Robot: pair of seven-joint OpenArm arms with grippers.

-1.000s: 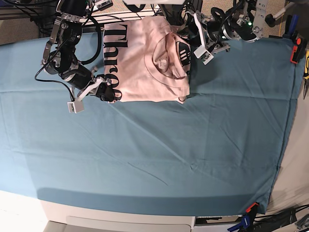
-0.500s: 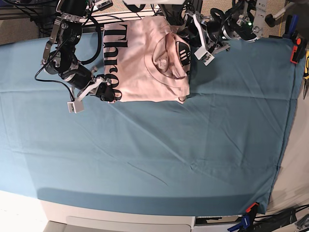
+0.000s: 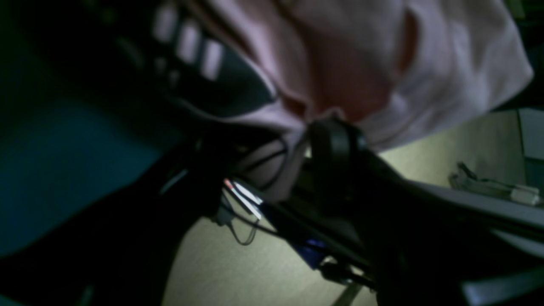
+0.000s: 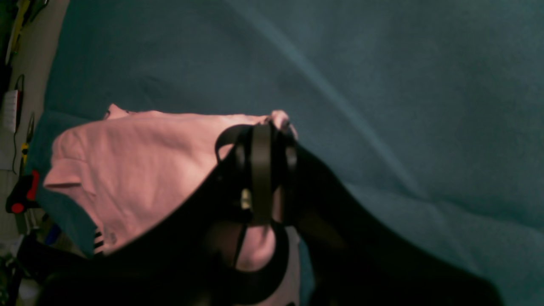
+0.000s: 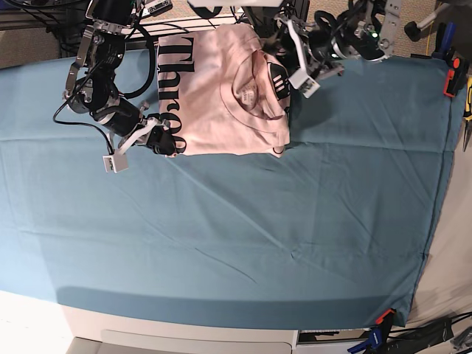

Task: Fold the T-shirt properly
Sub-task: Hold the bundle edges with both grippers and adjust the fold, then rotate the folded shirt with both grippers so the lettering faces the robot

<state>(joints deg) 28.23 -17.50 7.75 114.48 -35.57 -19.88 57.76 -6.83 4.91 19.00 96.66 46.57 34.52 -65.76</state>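
Note:
The pale pink T-shirt (image 5: 221, 96) lies folded at the back middle of the teal cloth, its black lettering along the left edge and its collar to the right. My right gripper (image 5: 164, 142) is at the shirt's near left corner and shut on the fabric. In the right wrist view its fingers (image 4: 261, 170) pinch the pink cloth (image 4: 140, 161). My left gripper (image 5: 284, 53) stands open at the shirt's far right edge beside the black logo. The left wrist view shows one dark finger (image 3: 335, 140) against the pink fabric (image 3: 382, 63), which bunches between the jaws.
The teal table cloth (image 5: 258, 236) spreads across the table with shallow creases. A red clamp (image 5: 451, 77) and hand tools (image 5: 467, 110) sit at the right edge, and another clamp (image 5: 383, 318) at the near right corner. Cables and arm bases crowd the back edge.
My left gripper has moved left from beside the shirt onto its far right edge. The right gripper and the shirt corner it holds have stayed put.

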